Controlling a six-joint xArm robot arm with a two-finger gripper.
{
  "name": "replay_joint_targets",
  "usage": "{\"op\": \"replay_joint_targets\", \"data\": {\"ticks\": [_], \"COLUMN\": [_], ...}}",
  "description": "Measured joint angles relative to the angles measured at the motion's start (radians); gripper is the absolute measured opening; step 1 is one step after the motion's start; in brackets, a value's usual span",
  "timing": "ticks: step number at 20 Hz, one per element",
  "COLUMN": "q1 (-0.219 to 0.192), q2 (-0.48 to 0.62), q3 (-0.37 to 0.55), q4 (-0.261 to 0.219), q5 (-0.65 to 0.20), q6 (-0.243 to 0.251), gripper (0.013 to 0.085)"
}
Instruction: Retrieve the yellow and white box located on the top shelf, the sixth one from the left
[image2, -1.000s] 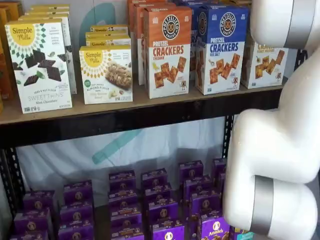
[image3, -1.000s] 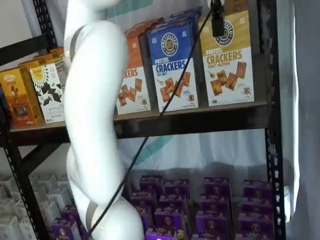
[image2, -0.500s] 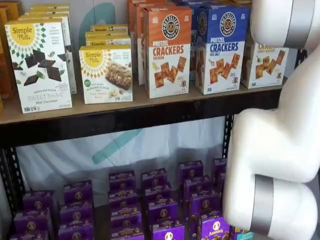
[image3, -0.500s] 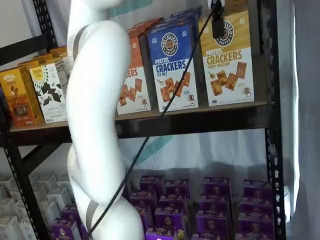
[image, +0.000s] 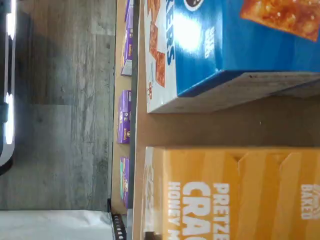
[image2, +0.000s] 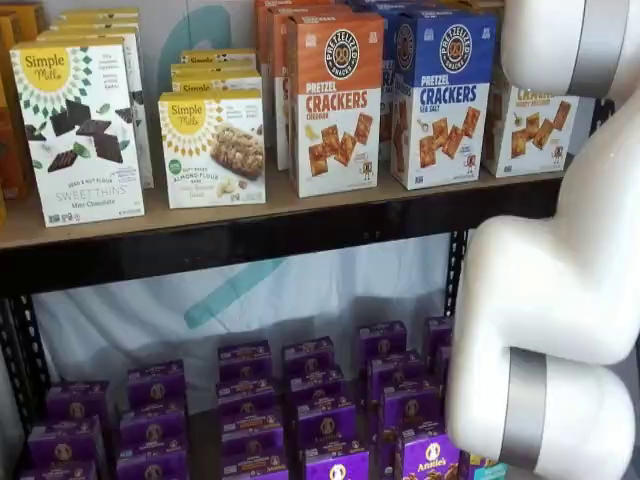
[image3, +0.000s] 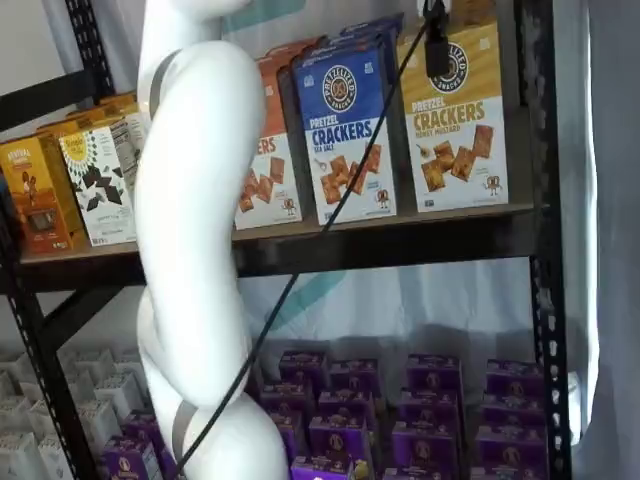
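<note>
Standing at the right end of the top shelf (image3: 400, 240), the yellow and white box (image3: 458, 125) sits just beside the blue cracker box (image3: 350, 130), its top just inside the frame edge. A black piece at the gripper (image3: 436, 45) overlaps its front (side-on, so whether the jaws are spread or pressed together cannot be told). The white arm (image2: 560, 250) hides most of that box in a shelf view, and the wrist view shows only part of its yellow face.

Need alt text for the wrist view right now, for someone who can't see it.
Close overhead view of the yellow and white box, lettered "PRETZEL" and "HONEY", beside a blue Pretzel Crackers box on the top shelf. Purple boxes and grey floor lie below.
</note>
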Motion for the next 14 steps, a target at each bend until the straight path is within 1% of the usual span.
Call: {"op": "replay_joint_targets", "data": {"ticks": [3,8,14], "q1": [-0.003,-0.017,-0.045], "q2": [0.006,0.006,-0.070], "q3": [-0.011,-0.040,0.020], "q4": [0.002,0.008,0.021], "q5": [0.013,0.067,0.087], "q6": [-0.001,-0.005,-0.024], "gripper": [0.0650,0.0650,0.0650]}}
